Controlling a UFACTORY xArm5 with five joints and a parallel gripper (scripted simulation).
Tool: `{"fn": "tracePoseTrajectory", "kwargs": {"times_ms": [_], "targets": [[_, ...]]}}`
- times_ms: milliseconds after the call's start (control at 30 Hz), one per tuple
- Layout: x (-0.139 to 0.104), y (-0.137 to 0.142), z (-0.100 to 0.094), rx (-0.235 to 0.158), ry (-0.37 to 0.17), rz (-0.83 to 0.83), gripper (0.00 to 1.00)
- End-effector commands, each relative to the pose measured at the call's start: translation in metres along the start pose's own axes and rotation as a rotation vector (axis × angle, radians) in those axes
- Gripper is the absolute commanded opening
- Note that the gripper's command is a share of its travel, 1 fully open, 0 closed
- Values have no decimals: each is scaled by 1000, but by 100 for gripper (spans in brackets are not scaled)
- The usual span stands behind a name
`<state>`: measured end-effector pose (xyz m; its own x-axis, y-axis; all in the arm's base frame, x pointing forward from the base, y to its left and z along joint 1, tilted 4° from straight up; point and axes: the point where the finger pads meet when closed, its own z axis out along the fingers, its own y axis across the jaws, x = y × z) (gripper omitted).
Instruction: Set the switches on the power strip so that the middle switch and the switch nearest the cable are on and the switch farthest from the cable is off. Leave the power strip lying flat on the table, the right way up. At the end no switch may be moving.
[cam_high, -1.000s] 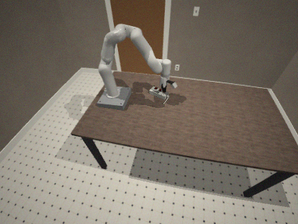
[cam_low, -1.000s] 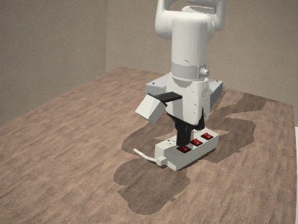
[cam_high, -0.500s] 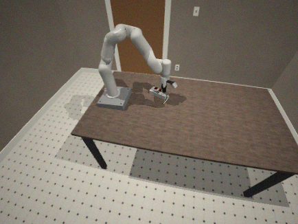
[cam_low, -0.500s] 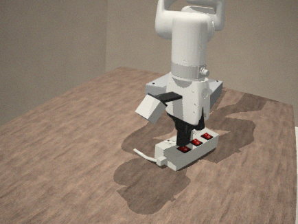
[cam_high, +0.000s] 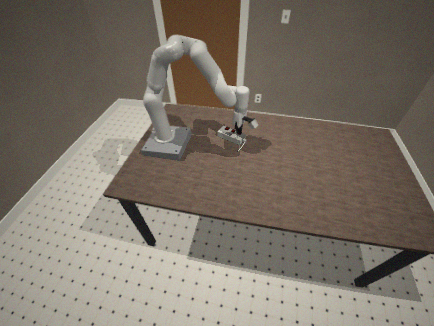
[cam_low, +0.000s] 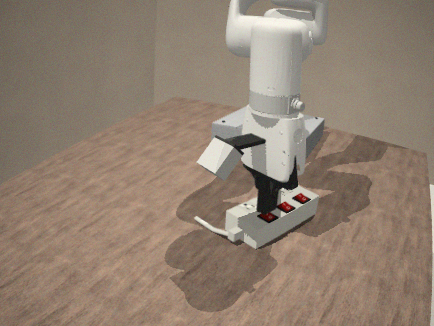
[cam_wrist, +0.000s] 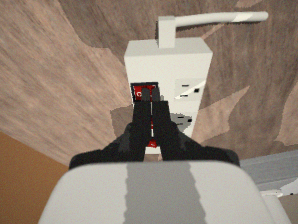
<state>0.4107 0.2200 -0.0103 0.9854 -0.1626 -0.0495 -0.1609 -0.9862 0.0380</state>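
Note:
A white power strip (cam_high: 226, 135) (cam_low: 287, 222) (cam_wrist: 170, 62) lies flat on the wooden table (cam_high: 300, 170), right way up, with three red rocker switches in a row. Its white cable (cam_low: 207, 225) (cam_wrist: 220, 18) leaves the near end in the exterior view. My gripper (cam_low: 266, 210) (cam_wrist: 151, 99) (cam_high: 238, 132) is shut, with nothing between the black fingers. The fingertips point straight down and rest on or just over the switch nearest the cable (cam_low: 268, 217) (cam_wrist: 136, 91). The middle switch (cam_low: 285, 206) and the farthest switch (cam_low: 301, 198) show beside the fingers. I cannot tell the rocker positions.
The arm's grey base (cam_high: 166, 143) stands on the table behind the strip. The table's far edge lies close behind the strip, near a wall with a door (cam_high: 202, 45).

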Motion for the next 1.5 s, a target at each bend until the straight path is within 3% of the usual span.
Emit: {"fn": "tracePoseTrajectory", "kwargs": {"times_ms": [0, 1467], "targets": [[1, -1, -1, 2, 3, 0, 0], [0, -3, 7, 2, 3, 0, 0]]}}
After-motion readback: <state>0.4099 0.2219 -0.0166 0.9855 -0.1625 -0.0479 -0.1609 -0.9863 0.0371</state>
